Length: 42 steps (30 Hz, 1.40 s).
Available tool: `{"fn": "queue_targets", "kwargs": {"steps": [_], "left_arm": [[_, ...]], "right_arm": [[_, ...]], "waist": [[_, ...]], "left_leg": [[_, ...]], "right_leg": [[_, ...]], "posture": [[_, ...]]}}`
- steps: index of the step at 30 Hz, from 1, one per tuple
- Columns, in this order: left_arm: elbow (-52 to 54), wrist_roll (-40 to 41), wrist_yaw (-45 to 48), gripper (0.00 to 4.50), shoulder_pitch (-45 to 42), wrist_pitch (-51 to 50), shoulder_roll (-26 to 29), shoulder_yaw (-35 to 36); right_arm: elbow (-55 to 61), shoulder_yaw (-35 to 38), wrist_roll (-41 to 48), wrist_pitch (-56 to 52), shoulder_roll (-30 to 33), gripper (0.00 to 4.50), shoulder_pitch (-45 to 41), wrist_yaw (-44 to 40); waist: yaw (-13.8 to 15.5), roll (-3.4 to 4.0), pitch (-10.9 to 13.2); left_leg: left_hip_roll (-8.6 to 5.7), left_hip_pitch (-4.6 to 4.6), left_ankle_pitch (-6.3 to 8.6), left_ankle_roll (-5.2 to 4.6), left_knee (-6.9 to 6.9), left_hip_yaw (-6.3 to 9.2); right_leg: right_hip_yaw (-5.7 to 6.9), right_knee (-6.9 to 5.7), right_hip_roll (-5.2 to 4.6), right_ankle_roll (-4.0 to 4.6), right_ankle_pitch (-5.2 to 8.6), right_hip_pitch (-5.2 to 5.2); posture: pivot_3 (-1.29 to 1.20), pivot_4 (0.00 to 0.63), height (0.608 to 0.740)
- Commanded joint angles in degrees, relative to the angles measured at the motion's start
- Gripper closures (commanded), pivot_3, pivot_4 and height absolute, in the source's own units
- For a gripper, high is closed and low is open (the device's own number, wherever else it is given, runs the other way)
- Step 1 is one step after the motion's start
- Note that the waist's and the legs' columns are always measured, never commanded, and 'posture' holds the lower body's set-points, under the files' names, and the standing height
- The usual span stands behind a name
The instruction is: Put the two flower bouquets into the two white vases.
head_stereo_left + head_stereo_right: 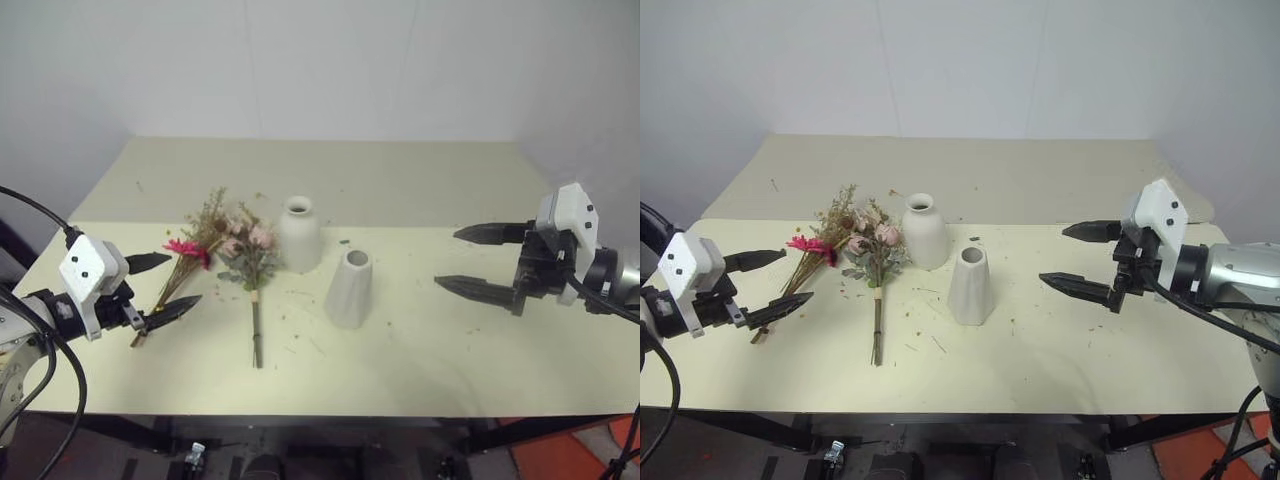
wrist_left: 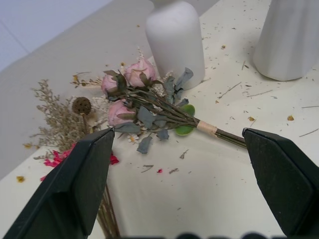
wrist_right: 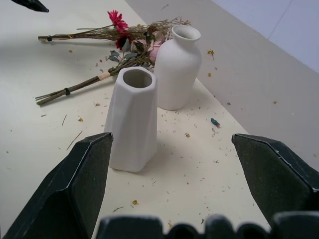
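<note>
Both bouquets (image 1: 235,255) lie flat beside the vases (image 1: 325,262); left gripper (image 1: 164,285) and right gripper (image 1: 478,259) hang released, empty.

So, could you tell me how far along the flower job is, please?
Nothing is done yet: the thin dried bunch with magenta daisies and the fuller pink rose bouquet lie on the table beside the empty rounded white bottle vase and tapered white cone vase. Left gripper and right gripper hover open, holding nothing. Both placements remain.
</note>
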<state>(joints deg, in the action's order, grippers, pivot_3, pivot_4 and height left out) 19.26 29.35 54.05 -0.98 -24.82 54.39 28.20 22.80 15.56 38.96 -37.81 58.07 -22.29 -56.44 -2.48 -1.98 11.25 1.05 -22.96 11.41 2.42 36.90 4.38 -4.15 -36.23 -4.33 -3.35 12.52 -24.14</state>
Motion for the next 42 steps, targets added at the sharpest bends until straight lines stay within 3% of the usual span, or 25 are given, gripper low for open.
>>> {"fn": "queue_targets", "kwargs": {"steps": [1,14,20,24,32,42], "left_arm": [[1.55,0.16,-0.67,0.01,0.48,0.56,-0.01,2.32],[1.45,0.02,-1.61,0.01,0.47,-0.23,0.40,1.96],[-4.31,-4.28,-11.74,0.01,-6.64,-9.12,1.67,-1.43],[-8.54,-7.33,-14.03,0.01,-10.29,-13.36,3.14,-6.08],[-25.64,-15.09,-18.33,0.01,-27.36,-18.36,1.17,-19.42],[-36.10,-18.64,-12.81,0.01,-32.21,-15.84,-2.00,-27.74]], "right_arm": [[-0.05,-0.26,-0.20,1.18,0.26,0.00,-2.01,-0.42],[0.46,-0.04,-0.21,0.96,-0.01,0.00,-1.31,-0.69],[1.52,-0.28,1.29,-0.01,-0.61,0.00,-2.44,-0.18],[2.64,-0.87,1.93,-0.46,-1.28,0.00,-2.40,0.68],[6.96,-3.85,4.58,-1.43,-3.23,0.00,-4.75,0.88],[8.83,-13.05,2.89,-1.39,-7.93,0.00,-16.09,3.01]], "waist": [[0.00,0.00,0.00],[-0.03,0.00,0.00],[0.05,0.00,0.00],[0.02,0.00,0.00],[0.07,-0.01,0.00],[-0.05,-0.01,-0.01]], "left_leg": [[0.00,0.00,0.00,0.00,0.00,0.00],[0.00,0.01,0.00,0.00,0.00,0.00],[0.00,0.04,0.00,0.00,0.00,0.01],[-0.01,-0.01,0.00,0.00,0.00,0.03],[-0.05,-0.02,0.00,0.00,0.01,0.08],[-0.04,-0.10,0.00,0.00,0.01,0.10]], "right_leg": [[0.00,0.00,0.00,0.00,0.00,0.00],[0.00,-0.01,0.00,0.00,0.00,0.00],[0.00,-0.03,0.01,-0.01,0.00,0.03],[0.01,0.00,0.01,-0.03,0.00,0.00],[0.03,-0.05,0.02,-0.03,-0.02,0.01],[0.04,-0.08,0.02,0.07,-0.09,-0.08]], "posture": [[0.00,0.150,0.740],[0.00,0.150,0.740],[0.00,0.150,0.740],[0.00,0.150,0.740],[0.00,0.150,0.740],[0.00,0.150,0.740]]}}
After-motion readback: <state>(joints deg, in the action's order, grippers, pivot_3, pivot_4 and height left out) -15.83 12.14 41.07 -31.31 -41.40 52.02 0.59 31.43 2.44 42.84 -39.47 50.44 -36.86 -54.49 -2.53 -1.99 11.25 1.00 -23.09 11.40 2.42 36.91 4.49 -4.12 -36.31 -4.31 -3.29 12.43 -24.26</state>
